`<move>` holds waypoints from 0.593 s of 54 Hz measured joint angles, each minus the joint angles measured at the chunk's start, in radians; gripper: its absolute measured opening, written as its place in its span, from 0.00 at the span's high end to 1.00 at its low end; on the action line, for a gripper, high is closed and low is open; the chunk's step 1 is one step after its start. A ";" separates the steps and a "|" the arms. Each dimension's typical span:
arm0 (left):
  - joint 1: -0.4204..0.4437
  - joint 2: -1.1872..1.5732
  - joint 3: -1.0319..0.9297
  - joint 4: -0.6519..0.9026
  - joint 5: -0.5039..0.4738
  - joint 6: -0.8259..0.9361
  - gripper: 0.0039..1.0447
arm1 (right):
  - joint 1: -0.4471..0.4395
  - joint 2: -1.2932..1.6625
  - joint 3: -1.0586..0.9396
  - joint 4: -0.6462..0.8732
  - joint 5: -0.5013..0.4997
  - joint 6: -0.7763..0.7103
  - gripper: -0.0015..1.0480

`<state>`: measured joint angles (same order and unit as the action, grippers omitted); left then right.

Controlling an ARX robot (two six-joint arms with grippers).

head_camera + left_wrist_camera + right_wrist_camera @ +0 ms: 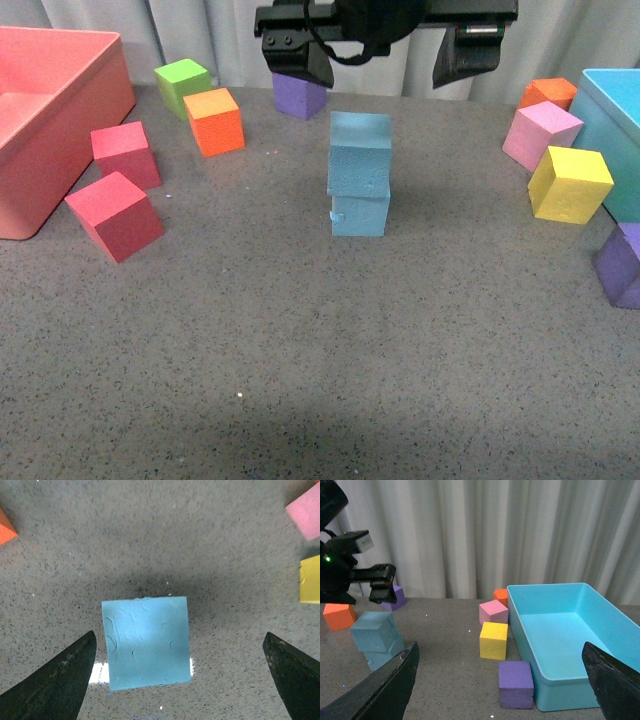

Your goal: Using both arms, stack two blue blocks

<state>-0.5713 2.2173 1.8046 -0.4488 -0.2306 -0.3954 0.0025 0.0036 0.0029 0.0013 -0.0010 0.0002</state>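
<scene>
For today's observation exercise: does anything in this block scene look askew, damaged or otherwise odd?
Yes. The upper light-blue foam cube sits twisted on the lower light-blue foam cube, so their edges do not line up. The lower cube also shows a small nick on its front face. The open left gripper hangs above the stack.

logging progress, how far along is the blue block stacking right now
Done: the upper blue block sits on the lower blue block, twisted a little out of line with it. In hand: nothing. The left end effector hangs open above the stack, touching neither block, and the right end effector is open and empty over by the turquoise bin. Left: at most pulling the arms away.
</scene>
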 joint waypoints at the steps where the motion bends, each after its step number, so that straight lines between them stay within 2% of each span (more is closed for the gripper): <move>1: 0.000 -0.017 -0.040 0.081 -0.047 0.026 0.09 | 0.000 0.000 0.000 0.000 0.000 0.000 0.09; 3: 0.005 -0.072 -0.189 0.351 -0.184 0.115 0.18 | 0.000 0.000 0.000 0.000 -0.001 0.000 0.09; 5: 0.019 -0.131 -0.352 0.587 -0.244 0.209 0.25 | 0.000 0.000 0.000 0.000 -0.001 0.000 0.09; 6: 0.029 -0.157 -0.426 0.692 -0.246 0.241 0.29 | 0.000 0.000 0.000 0.000 -0.001 0.000 0.09; 7: 0.033 -0.164 -0.447 0.721 -0.245 0.241 0.30 | 0.000 0.000 0.000 0.000 0.000 0.000 0.09; 9: 0.052 -0.203 -0.554 0.879 -0.242 0.278 0.35 | 0.000 0.000 0.000 0.000 0.000 0.000 0.09; 11: 0.081 -0.251 -0.689 1.083 -0.227 0.317 0.42 | 0.000 0.000 0.000 0.000 0.002 0.000 0.09; 15: 0.129 -0.343 -0.880 1.357 -0.194 0.347 0.54 | 0.000 0.000 0.000 0.000 0.002 0.000 0.09; 19: 0.171 -0.433 -1.009 1.463 -0.167 0.363 0.64 | 0.000 0.000 0.000 0.000 0.002 0.000 0.09; 21: 0.209 -0.516 -1.125 1.509 -0.140 0.370 0.75 | 0.000 0.000 0.000 0.000 0.001 0.000 0.09; 27: 0.264 -0.621 -1.300 1.536 -0.076 0.375 0.97 | 0.000 0.000 0.000 0.000 -0.001 0.000 0.09; 32: 0.300 -0.696 -1.400 1.543 -0.031 0.381 0.97 | 0.000 0.000 0.000 0.000 0.000 0.000 0.09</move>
<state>-0.2710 1.5215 0.4049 1.0939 -0.2615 -0.0143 0.0025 0.0036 0.0029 0.0013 -0.0010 0.0002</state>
